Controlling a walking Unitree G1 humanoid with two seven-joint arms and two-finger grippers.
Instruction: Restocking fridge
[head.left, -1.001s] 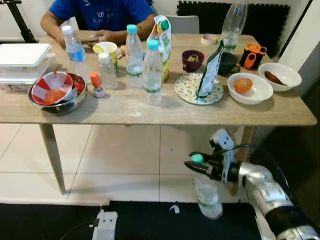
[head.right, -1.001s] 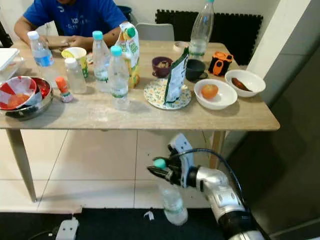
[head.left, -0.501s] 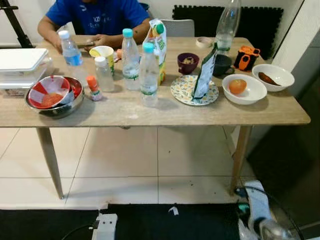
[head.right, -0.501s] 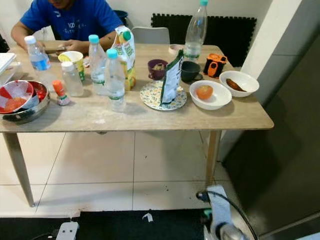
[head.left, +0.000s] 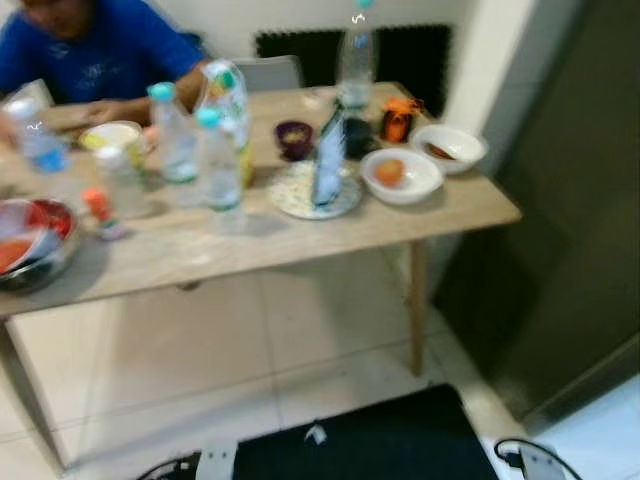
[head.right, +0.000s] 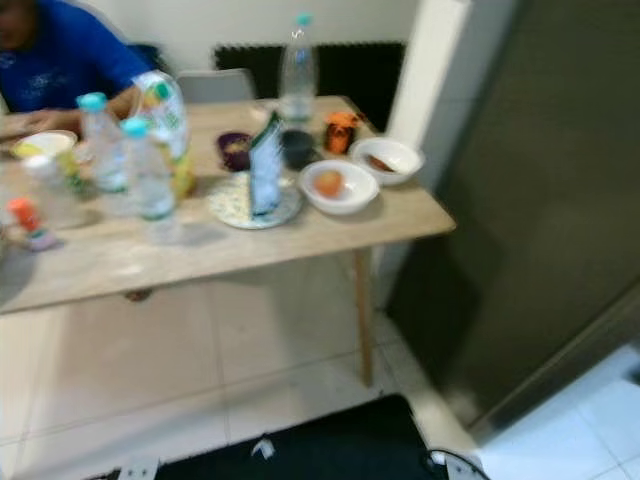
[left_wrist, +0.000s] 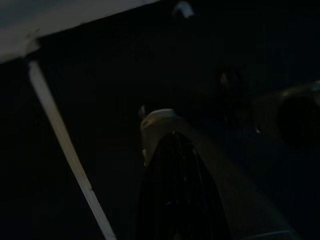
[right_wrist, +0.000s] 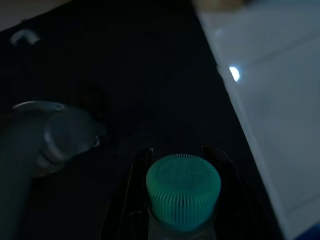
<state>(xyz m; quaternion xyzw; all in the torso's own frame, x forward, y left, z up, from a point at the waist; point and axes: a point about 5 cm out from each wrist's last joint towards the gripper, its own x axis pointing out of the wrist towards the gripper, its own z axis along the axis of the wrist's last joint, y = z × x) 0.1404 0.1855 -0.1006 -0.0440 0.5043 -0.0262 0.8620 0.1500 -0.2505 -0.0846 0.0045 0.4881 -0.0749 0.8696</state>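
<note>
while a white bowl (head.left: 402, 176) on the table (head.left: 300, 235) holds an orange fruit (head.left: 389, 171), the right gripper (right_wrist: 181, 165) pinches a green-capped bottle (right_wrist: 183, 192); left gripper's (left_wrist: 175, 165) spread cannot be told

Both head eyes look down at the table (head.left: 300, 235); wrist cameras face dark floor closely.

Bottles (head.left: 218, 158) left on the table (head.left: 420, 215), bowls (head.left: 402, 175) right, a person (head.left: 90, 60) seated behind it.
</note>
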